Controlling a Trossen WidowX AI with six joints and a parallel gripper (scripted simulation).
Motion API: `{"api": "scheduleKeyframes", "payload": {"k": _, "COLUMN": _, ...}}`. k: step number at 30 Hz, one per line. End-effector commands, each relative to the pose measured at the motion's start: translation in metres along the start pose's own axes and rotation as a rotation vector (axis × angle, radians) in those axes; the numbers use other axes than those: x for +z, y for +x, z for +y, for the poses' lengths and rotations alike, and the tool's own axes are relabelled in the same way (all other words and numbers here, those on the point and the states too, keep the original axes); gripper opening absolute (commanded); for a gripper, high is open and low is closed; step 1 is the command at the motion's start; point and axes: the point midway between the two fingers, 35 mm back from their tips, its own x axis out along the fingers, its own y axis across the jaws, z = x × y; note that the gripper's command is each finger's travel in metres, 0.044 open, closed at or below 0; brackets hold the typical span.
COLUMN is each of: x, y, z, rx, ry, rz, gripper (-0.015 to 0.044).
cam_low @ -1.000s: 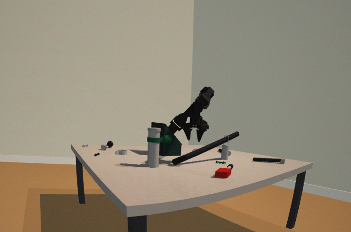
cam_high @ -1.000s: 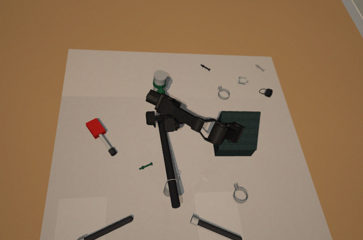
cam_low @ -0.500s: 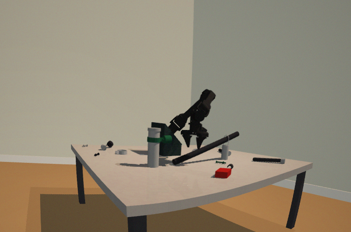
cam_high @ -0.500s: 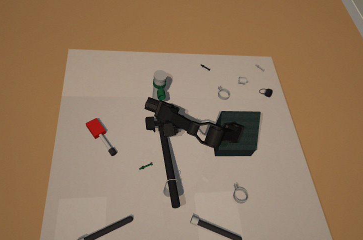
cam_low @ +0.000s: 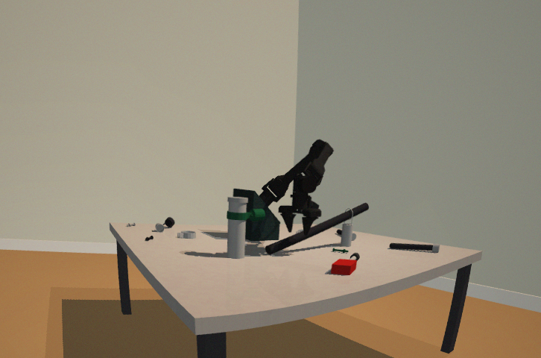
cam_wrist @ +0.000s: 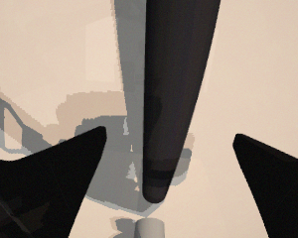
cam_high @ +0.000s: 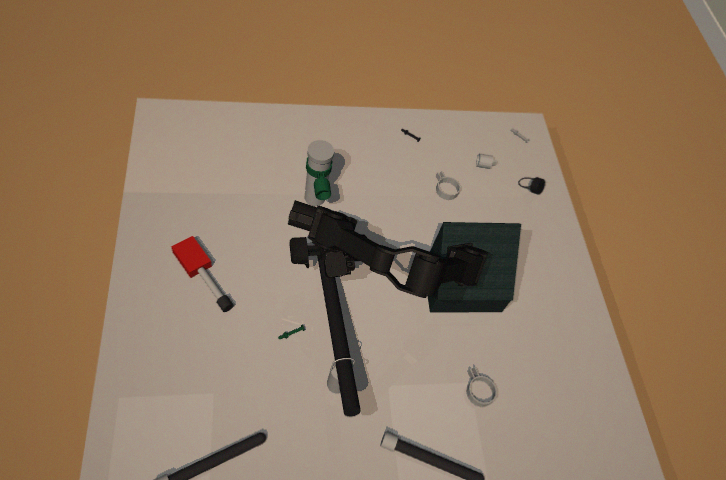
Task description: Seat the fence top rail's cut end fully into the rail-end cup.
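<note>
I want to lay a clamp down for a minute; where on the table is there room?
Bare patch: between the red-headed mallet and the big post. Crowded: around the gripper and top rail.
</note>
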Motion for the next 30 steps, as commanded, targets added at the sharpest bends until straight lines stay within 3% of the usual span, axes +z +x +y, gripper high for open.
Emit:
{"api": "scheduleKeyframes", "payload": {"k": 1, "x": 0.001, "y": 0.010, "z": 0.004, "rx": 0.011, "ry": 0.013, "rz": -0.010, "gripper": 0.0440}}
{"api": "scheduleKeyframes", "payload": {"k": 25, "x": 0.003, "y": 0.045, "z": 0.006, "rx": 0.011, "ry": 0.012, "rz": -0.014, "gripper": 0.0440}}
{"api": "scheduleKeyframes", "payload": {"k": 30, "x": 0.003, "y": 0.045, "z": 0.006, "rx": 0.011, "ry": 0.012, "rz": -0.014, "gripper": 0.0309}}
